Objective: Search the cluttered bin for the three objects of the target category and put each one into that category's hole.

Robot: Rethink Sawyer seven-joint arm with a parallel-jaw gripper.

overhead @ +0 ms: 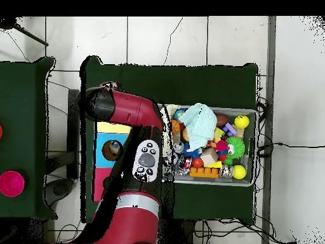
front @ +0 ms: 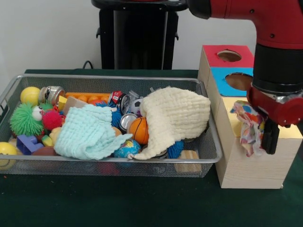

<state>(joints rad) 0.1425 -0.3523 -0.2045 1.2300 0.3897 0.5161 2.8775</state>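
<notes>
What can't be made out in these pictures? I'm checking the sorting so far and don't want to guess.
- Yellow box: front view, its hole is hidden by the patterned cloth and gripper; overhead, the arm covers it.
- Bin: toys under the cream cloth and mint cloth are hidden.

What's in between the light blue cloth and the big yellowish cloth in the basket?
In the front view, a small orange basketball sits between the light blue cloth and the cream cloth, with a silver can just behind it.

Cloths (front: 175, 116) over bin (front: 208, 161) clutter, right.
</notes>
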